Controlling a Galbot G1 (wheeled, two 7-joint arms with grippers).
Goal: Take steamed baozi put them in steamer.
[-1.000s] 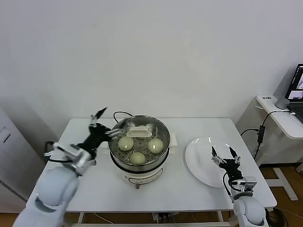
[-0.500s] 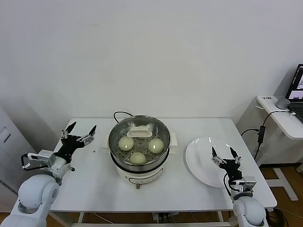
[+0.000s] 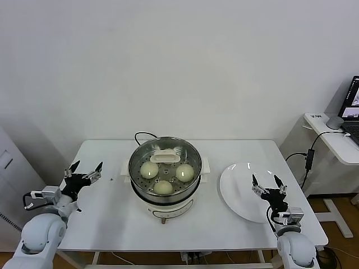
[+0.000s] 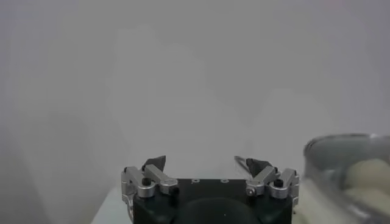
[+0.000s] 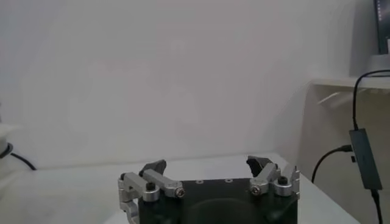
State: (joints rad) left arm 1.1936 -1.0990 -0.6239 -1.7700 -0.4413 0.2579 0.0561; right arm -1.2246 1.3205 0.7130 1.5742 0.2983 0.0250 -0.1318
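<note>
The steamer, a shiny steel pot on a cream base, stands mid-table under its glass lid with a cream handle. Three cream-white baozi show inside: one left, one right, one at the front; a fourth is hidden. My left gripper is open and empty, over the table's left edge, well left of the pot. In the left wrist view the steamer's rim shows at the side. My right gripper is open and empty above the white plate; it also shows in its own wrist view.
A black cord runs from behind the steamer. A side desk with a laptop and mouse stands at the far right, with a cable and adapter hanging by the table's right edge.
My left arm has drawn back from the steamer's left rim to the table's left edge, gripper open and empty throughout. The right arm has not moved.
</note>
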